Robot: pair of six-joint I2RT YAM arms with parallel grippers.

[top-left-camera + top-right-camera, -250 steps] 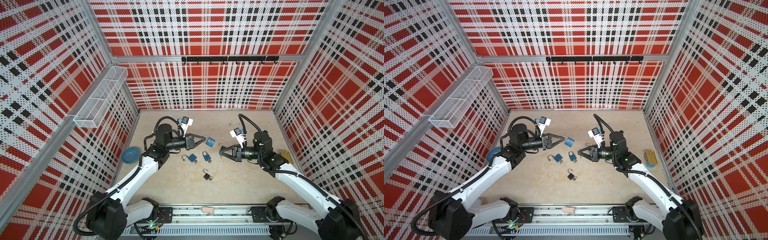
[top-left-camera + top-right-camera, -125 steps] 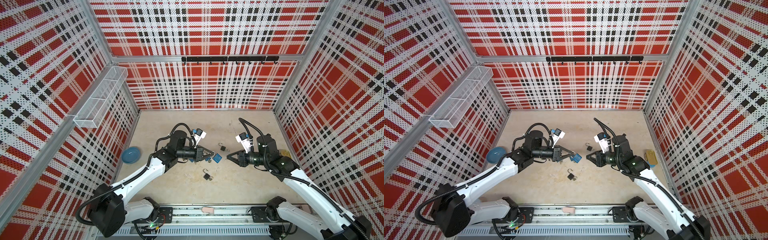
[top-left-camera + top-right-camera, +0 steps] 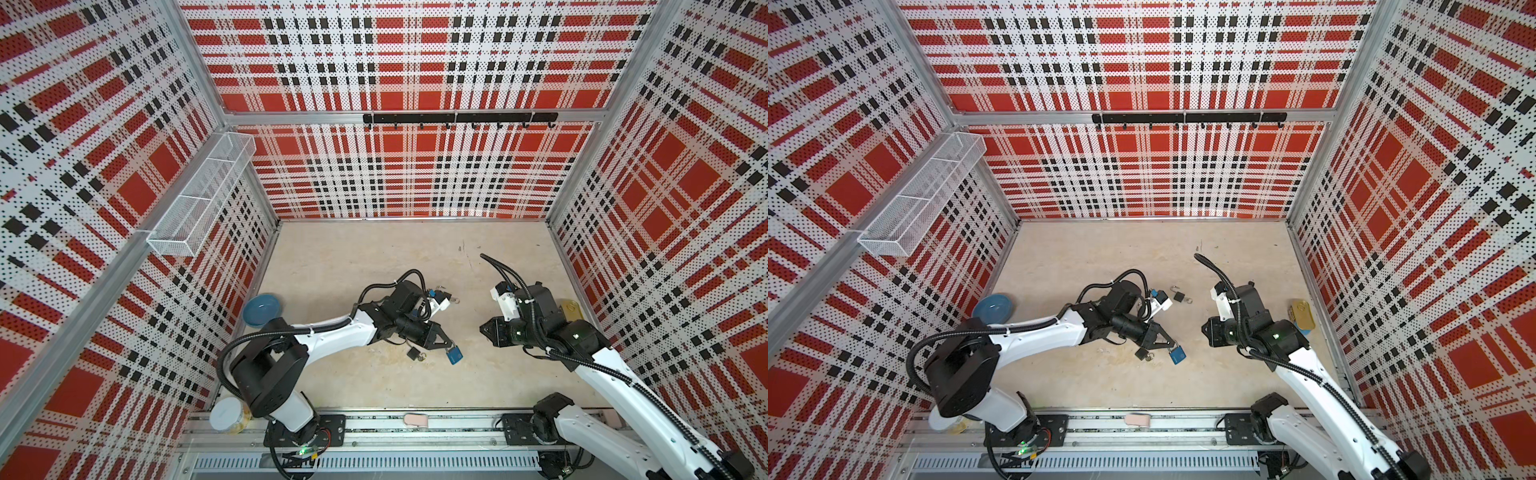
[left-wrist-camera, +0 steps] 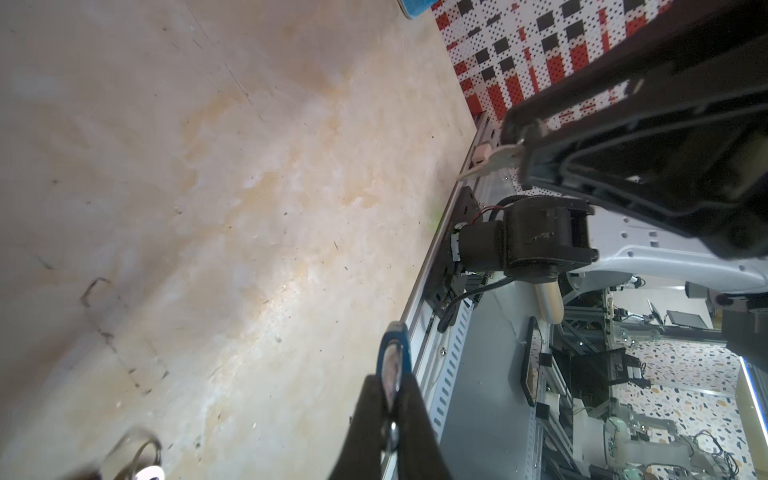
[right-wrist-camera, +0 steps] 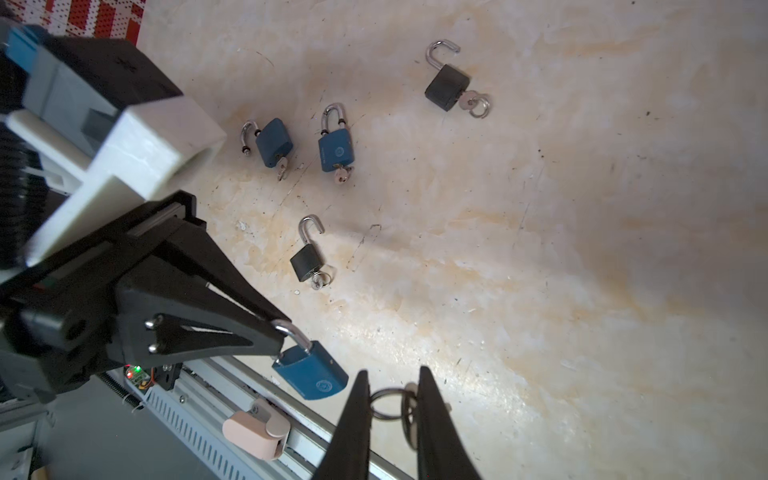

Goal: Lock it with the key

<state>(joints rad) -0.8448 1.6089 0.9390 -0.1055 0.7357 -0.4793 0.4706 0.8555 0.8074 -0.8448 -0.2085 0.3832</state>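
In both top views the left gripper (image 3: 448,347) has swung out from nearer the back of the counter (image 3: 353,257) toward its front edge. It is clamped tight on the shackle of the blue padlock (image 3: 454,356), which hangs just beside a black padlock (image 3: 413,354) lying on the counter. The right gripper (image 3: 482,330) has drawn back toward the right edge.

In the left wrist view the blue padlock shows edge-on between the fingers (image 4: 368,415). Opposite, the right gripper pinches the key (image 4: 492,161), blade outward.

In the right wrist view the key and its ring (image 5: 384,403) sit between nearly closed fingers, not yet in the blue padlock. Loose padlocks (image 5: 336,149) lie beyond.
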